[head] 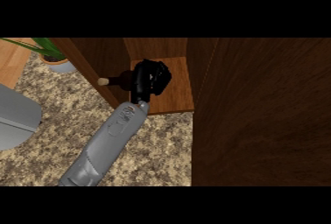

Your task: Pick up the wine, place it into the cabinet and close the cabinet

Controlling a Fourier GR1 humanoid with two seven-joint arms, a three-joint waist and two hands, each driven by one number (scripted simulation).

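The wine bottle [118,82] is dark with a pale cork and is tipped on its side, neck pointing left. My left hand [152,76] is shut on its body and hides most of it. Hand and bottle are over the cabinet's lighter wooden shelf floor [176,94], inside the open front. In this view the cork overlaps the cabinet's dark left panel [97,61]. The cabinet's open door [258,113] is a large dark wood panel filling the right side. My right hand does not show.
A potted plant [55,59] in a pale pot stands at the back left, beside the cabinet. A grey rounded object [16,118] lies at the left edge. The speckled rug [155,148] stretches under my forearm.
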